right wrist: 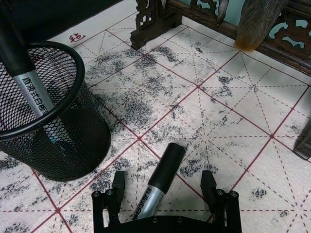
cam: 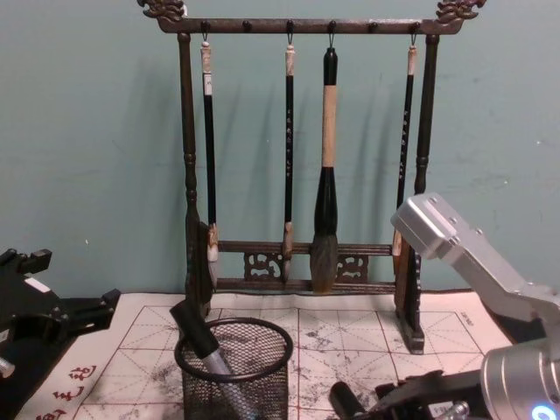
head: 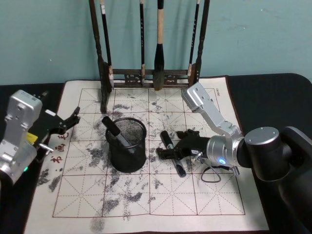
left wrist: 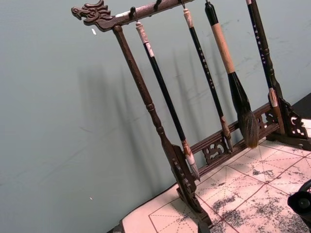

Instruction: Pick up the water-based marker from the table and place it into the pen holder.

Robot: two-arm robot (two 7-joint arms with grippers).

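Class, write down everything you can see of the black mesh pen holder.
The pen holder is a short round cup of black wire mesh with a solid rim. It stands upright on the mat, between the left gripper and the right gripper, touched by neither. One marker leans inside, black cap up, against the rim.

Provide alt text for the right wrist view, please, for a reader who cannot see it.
The right gripper, fingers open, straddles a black-capped grey marker lying on the ink-stained gridded mat. Beside it stands a black mesh pen holder with another marker leaning inside.
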